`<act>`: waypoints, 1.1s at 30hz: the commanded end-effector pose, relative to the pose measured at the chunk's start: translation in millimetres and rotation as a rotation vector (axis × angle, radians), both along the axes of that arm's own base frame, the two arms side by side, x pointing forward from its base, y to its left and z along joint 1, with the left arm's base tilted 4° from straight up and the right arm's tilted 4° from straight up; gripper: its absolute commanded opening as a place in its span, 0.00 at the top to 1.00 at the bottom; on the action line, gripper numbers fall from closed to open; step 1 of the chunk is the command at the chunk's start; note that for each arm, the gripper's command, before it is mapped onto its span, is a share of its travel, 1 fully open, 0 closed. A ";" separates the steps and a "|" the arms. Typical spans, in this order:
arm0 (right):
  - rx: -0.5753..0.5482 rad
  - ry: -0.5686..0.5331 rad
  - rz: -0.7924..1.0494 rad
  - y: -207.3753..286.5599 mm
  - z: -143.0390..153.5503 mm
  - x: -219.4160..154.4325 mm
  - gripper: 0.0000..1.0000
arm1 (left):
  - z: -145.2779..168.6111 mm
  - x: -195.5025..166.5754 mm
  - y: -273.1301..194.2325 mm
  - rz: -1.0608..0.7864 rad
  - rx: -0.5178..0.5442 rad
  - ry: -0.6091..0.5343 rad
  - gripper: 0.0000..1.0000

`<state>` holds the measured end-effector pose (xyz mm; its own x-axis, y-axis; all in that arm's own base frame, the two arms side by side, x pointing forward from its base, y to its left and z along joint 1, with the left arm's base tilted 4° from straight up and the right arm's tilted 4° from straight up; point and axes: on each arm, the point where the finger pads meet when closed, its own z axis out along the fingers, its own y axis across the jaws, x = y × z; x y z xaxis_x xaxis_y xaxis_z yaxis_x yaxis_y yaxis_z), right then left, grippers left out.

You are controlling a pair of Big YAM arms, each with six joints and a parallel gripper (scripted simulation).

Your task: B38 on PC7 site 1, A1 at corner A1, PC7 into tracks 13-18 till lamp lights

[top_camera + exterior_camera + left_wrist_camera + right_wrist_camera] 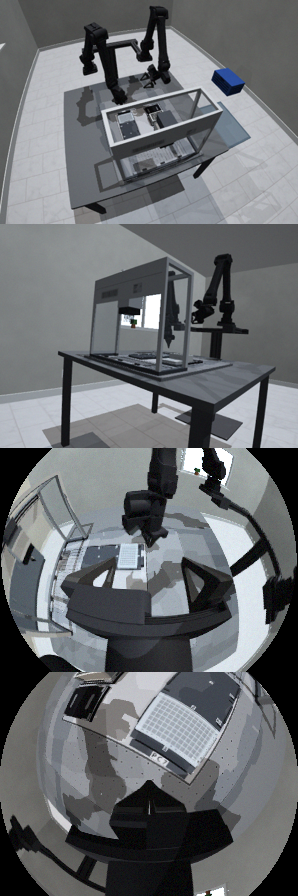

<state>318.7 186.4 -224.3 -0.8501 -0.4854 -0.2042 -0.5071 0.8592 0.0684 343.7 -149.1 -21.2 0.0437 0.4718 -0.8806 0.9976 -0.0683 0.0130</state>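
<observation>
PC7: lay on the apron, B38 at its handle end. With right gripper closed on nothing and left gripper open, risked skewing through an off-centre push, or unseating B38 by catching its edge.

Right wrist view now: carrier PC7 cropped at one o'clock! Over to top view: track numbers too small!

Dim grey light, bright window glare, blocky shadows, grainy texture, fisheye curvature in wrist views.
</observation>
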 end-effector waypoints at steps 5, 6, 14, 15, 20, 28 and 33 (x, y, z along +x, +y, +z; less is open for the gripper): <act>-0.106 0.102 -0.425 9.5 -8.2 -5.9 1.00 | -3.9 -3.7 0.3 -0.028 0.007 -0.005 0.00; -0.117 0.109 -0.456 9.5 -8.7 -6.6 1.00 | -3.9 -4.0 0.3 -0.029 0.008 -0.005 0.00; -0.168 0.136 -0.551 10.2 -10.8 -8.7 1.00 | -3.8 -4.4 0.4 -0.032 0.008 -0.007 0.00; -0.170 0.137 -0.554 10.6 -10.5 -8.5 1.00 | -3.8 -4.4 0.4 -0.032 0.008 -0.007 0.00; -0.165 0.127 -0.525 13.6 -6.1 -4.1 1.00 | -3.8 -4.4 0.4 -0.032 0.008 -0.007 0.00; -0.164 0.131 -0.536 13.2 -18.6 -3.0 1.00 | 1.4 -0.6 0.3 -0.026 0.007 -0.021 0.00; -0.162 0.129 -0.538 9.7 -32.1 -0.9 1.00 | -4.3 -1.3 0.3 -0.024 0.007 -0.006 0.00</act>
